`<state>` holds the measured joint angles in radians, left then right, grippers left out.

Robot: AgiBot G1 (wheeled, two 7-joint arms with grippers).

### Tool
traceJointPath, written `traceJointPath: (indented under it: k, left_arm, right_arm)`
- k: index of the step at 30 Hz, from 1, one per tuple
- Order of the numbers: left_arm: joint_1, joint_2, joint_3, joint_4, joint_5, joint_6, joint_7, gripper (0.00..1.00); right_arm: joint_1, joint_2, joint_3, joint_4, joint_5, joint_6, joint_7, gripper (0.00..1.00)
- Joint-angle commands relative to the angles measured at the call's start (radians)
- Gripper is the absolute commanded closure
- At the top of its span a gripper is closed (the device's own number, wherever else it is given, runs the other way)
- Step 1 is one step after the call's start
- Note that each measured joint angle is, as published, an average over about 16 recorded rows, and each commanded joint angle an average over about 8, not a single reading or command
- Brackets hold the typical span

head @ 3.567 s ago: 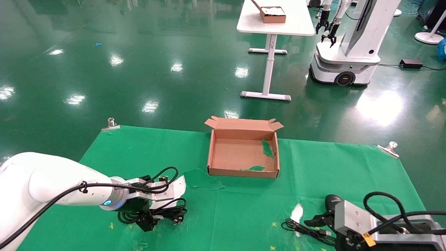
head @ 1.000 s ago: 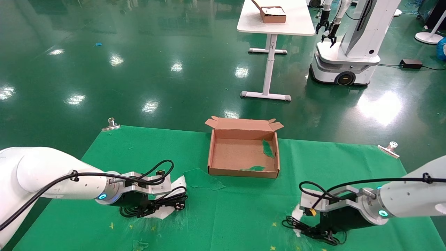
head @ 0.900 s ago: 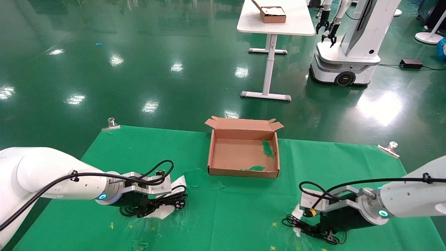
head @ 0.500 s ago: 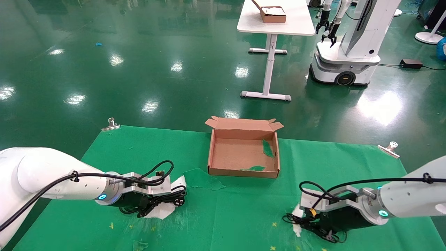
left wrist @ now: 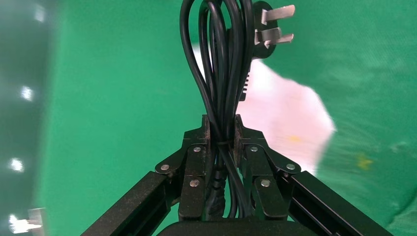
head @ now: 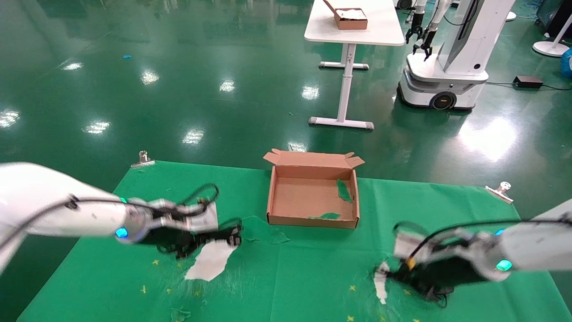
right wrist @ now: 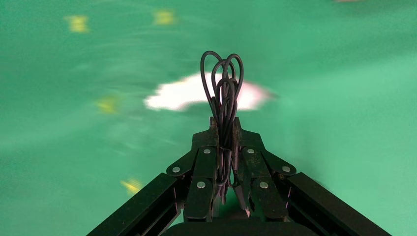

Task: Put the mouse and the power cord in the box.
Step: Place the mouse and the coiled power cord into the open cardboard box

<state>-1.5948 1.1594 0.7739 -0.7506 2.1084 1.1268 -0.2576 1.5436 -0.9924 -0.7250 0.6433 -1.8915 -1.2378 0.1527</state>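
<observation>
While head view blurs, left gripper (left wrist: pixel 221 129) pinches power cord (left wrist: pixel 221 59) (prongs visible).

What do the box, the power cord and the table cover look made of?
Box: brown corrugated cardboard, matte, with folded flaps. Power cord, pinched in the left gripper: black, slightly glossy rubbery or plastic sheath, bare metal prongs on the plug. Table cover: thin green sheet, likely cloth or paper; torn patches expose white beneath.

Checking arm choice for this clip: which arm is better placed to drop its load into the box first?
Likely left: the left gripper is shut on the power cord and looks nearer the box than the right gripper.
</observation>
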Motion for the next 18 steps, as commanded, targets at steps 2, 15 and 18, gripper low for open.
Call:
traceJointPath:
  k: [2, 15, 18]
  left_arm:
    - [-0.027, -0.011, -0.015, -0.031, -0.025, 0.019, 0.006, 1.0]
    - [0.0, 0.199, 0.026, -0.071, -0.006, -0.38, 0.135, 1.0]
    - [0.033, 0.21, 0.094, -0.094, -0.009, -0.497, 0.15, 1.0]
  right_arm:
    - [0.026, 0.022, 0.012, 0.001, 0.007, -0.001, -0.005, 1.0]
    - [0.144, 0.082, 0.05, -0.026, 0.005, 0.025, 0.014, 1.0]
    - [0.163, 0.097, 0.056, -0.02, 0.005, 0.023, 0.024, 1.0]
